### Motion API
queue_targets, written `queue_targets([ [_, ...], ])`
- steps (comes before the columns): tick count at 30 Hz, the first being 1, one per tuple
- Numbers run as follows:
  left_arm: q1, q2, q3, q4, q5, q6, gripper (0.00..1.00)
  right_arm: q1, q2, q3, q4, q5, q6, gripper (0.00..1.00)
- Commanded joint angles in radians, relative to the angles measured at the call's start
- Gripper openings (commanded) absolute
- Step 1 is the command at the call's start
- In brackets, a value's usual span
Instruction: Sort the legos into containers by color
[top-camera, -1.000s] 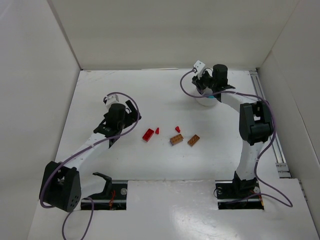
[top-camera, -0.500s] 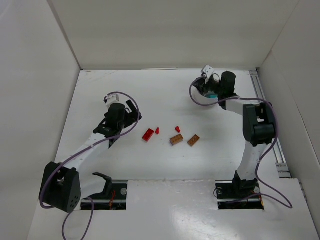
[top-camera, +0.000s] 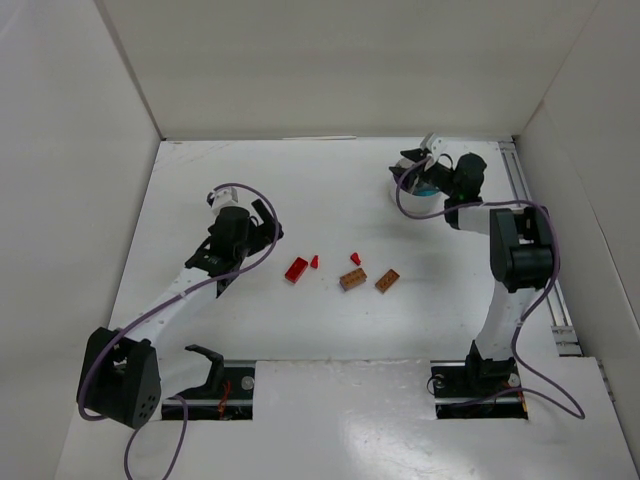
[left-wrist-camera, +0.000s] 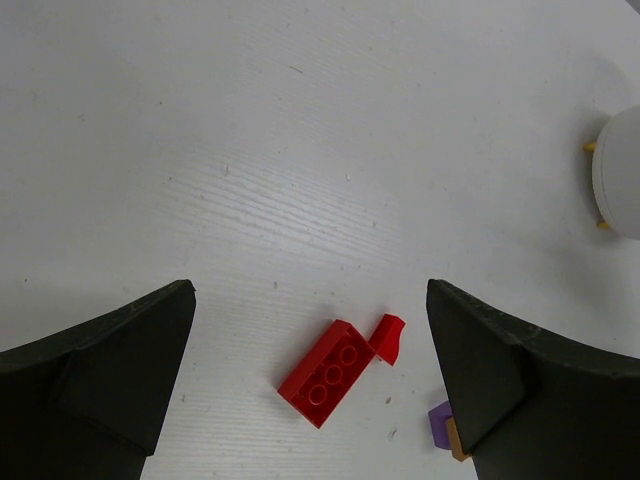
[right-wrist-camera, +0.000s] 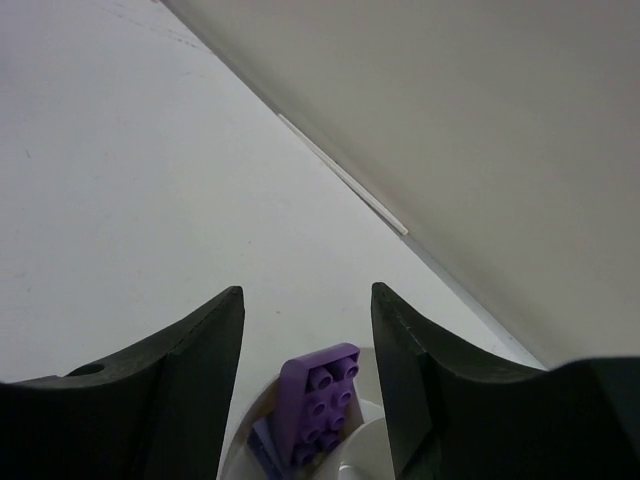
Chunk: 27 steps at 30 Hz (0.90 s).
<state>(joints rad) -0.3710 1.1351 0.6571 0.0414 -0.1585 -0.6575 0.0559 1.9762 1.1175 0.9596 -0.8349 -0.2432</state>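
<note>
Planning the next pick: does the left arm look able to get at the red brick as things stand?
Probably yes. The left tool is open, and the red brick lies uncovered on the table just ahead of it. Only a small red piece crowds one corner.

White table (top-camera: 200, 200) bears red legos (top-camera: 296, 269), two brown legos (top-camera: 352, 280), a white tub (left-wrist-camera: 622, 180)

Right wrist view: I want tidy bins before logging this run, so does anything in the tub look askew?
Yes. The purple brick sits tilted in the tub, propped on another purple piece beneath it instead of lying flat. Nothing looks spilled or damaged.
</note>
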Motion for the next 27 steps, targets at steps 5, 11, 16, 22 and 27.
queue_targets([
  [5, 0.004, -0.029, 0.013, 0.035, 0.086, 0.038, 1.00, -0.010, -0.149, -0.044, 0.052, 0.008, -0.005, 0.70],
  [11, -0.089, 0.030, 0.004, 0.006, 0.122, 0.085, 1.00, 0.067, -0.417, -0.120, -0.422, 0.251, -0.252, 1.00],
  [16, -0.140, 0.126, 0.024, -0.043, 0.112, 0.122, 1.00, 0.076, -0.631, -0.226, -0.635, 0.411, -0.217, 1.00],
  [22, -0.174, 0.233, 0.056, -0.032, 0.160, 0.235, 1.00, 0.076, -0.845, -0.321, -0.893, 0.511, -0.208, 1.00],
  [27, -0.233, 0.324, 0.093, -0.023, 0.169, 0.326, 0.93, 0.067, -0.968, -0.378, -1.010, 0.551, -0.208, 1.00],
])
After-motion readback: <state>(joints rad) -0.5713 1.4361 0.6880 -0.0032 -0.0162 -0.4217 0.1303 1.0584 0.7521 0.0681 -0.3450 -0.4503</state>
